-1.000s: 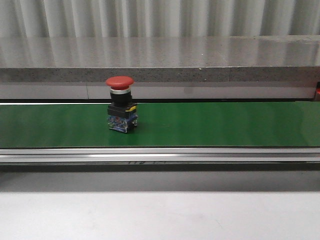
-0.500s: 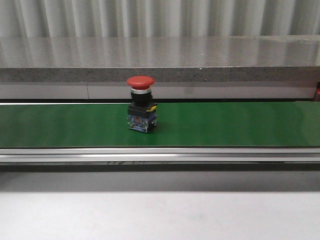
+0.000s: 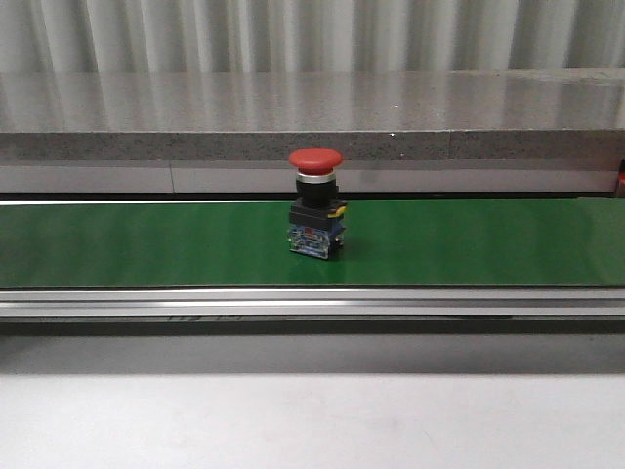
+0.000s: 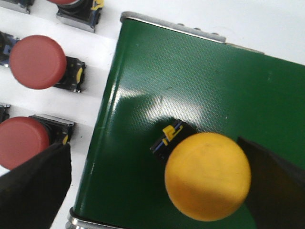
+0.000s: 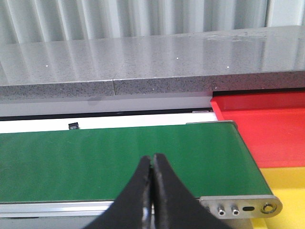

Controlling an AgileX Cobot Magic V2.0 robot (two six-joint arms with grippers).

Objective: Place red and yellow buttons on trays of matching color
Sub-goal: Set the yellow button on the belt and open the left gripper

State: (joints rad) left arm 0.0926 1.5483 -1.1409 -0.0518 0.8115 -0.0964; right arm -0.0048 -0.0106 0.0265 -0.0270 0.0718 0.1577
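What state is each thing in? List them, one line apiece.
Red mushroom-head push button: upright on the green conveyor belt, untouched.
Yellow mushroom-head push button: on the belt between the left end effector's fingers, grip not confirmed.
Right end effector: shut, empty.
Red plastic tray: visible part empty.
Spare red buttons: waiting off the belt.

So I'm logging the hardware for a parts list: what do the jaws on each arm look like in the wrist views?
The right gripper has matte black jaws that taper to narrow tips. The left gripper shows only as two broad, dark, blurred jaw shapes at the picture's lower corners. No cables, markings or arm links are visible.
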